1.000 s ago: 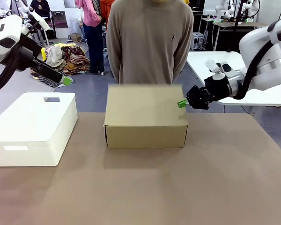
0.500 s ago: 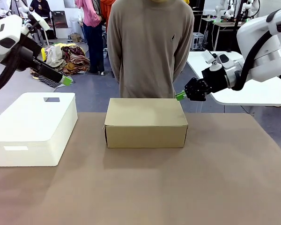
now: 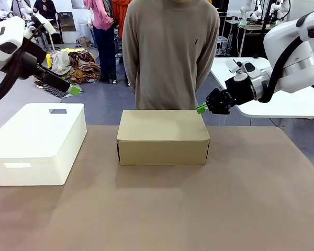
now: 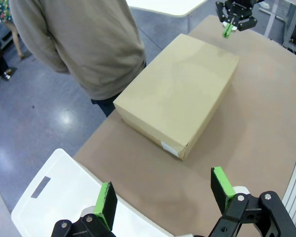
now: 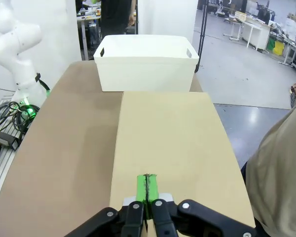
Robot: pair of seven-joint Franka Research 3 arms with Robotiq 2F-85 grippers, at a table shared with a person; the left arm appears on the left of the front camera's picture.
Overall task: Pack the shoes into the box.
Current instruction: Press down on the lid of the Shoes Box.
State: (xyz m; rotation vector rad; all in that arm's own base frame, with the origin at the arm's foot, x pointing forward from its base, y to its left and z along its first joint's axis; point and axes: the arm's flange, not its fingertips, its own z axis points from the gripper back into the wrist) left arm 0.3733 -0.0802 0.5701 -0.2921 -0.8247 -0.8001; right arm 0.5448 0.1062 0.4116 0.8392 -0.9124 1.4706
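front view: box point(image 3: 163, 136) shut on the bench point(image 3: 199, 209); right tool point(image 3: 202, 109) pinched closed, holding nothing, by its far corner (may bump it).
left wrist view: left tool point(image 4: 165, 195) wide open, far off.
right wrist view: tips over lid; could push it sideways.

No text or label can be read.

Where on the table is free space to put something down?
The whole near half of the table in front of the box is bare, as is the stretch right of it. The gap between the box and the white plastic box is narrower.
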